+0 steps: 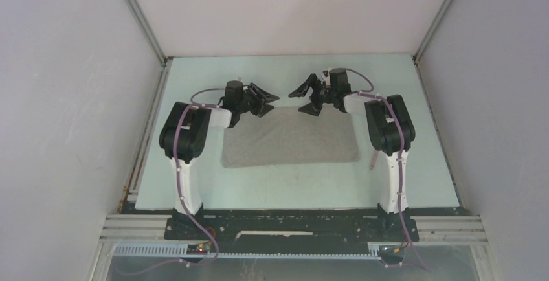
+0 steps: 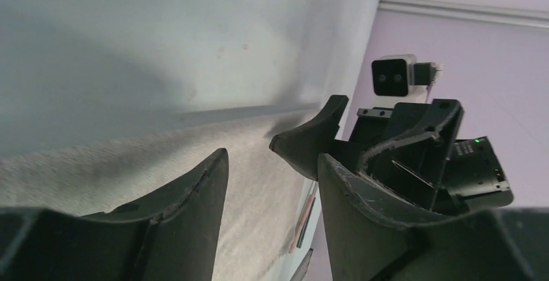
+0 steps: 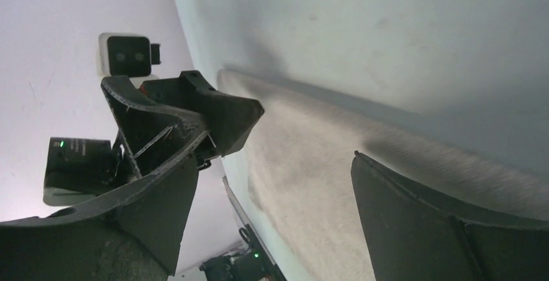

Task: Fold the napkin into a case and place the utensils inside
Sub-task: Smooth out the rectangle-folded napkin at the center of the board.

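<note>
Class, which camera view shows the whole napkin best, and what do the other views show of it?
The top external view: the napkin lies flat on the table and nearly its whole outline shows. The left wrist view and the right wrist view each catch only a close, slanted strip of it along one edge.

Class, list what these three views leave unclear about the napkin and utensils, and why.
- Top view: the utensils; only a pink sliver shows beside the right arm, too small to identify.
- Top view: layers of the napkin, too small to count.
- Left wrist view: napkin's near part, hidden by the left gripper.
</note>
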Action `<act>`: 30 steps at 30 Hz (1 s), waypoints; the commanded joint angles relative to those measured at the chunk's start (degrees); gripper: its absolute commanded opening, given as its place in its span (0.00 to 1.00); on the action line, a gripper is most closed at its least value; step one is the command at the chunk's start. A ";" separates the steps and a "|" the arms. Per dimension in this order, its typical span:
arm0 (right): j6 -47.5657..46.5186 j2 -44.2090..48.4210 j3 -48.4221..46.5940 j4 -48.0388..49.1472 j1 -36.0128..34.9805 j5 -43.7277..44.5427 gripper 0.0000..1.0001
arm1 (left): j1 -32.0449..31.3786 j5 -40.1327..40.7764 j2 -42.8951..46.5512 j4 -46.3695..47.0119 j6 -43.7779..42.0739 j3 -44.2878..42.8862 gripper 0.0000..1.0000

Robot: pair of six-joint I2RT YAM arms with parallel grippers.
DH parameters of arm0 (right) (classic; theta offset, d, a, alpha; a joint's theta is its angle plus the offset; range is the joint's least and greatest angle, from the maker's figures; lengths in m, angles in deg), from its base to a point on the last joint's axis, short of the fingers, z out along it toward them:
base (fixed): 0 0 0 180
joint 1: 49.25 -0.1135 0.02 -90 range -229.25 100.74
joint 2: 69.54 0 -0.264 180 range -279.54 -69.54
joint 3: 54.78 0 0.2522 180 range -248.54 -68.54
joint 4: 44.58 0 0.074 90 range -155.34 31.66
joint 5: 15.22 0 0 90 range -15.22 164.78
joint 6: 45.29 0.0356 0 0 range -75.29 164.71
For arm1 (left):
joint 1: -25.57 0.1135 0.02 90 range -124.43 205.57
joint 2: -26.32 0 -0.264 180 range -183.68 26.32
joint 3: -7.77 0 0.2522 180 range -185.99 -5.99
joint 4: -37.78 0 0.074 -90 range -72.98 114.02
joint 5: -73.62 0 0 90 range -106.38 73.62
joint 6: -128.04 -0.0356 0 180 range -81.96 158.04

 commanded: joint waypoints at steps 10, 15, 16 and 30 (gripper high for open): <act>-0.51 -5.02 -1.32 -0.57 8.29 0.02 0.96 | 5.40 1.65 -4.29 4.47 1.82 0.36 0.56; -8.66 -0.91 -3.05 -10.66 13.09 -1.59 0.97 | 8.32 1.26 -1.34 -0.22 -3.01 0.88 0.58; -12.27 0.34 -4.47 -15.14 14.01 -2.15 0.97 | 8.63 1.33 -0.22 -2.68 -4.70 0.09 0.59; -39.49 26.56 0.90 -56.26 13.10 29.90 0.74 | 8.51 2.60 29.66 -36.17 -26.02 -7.30 0.65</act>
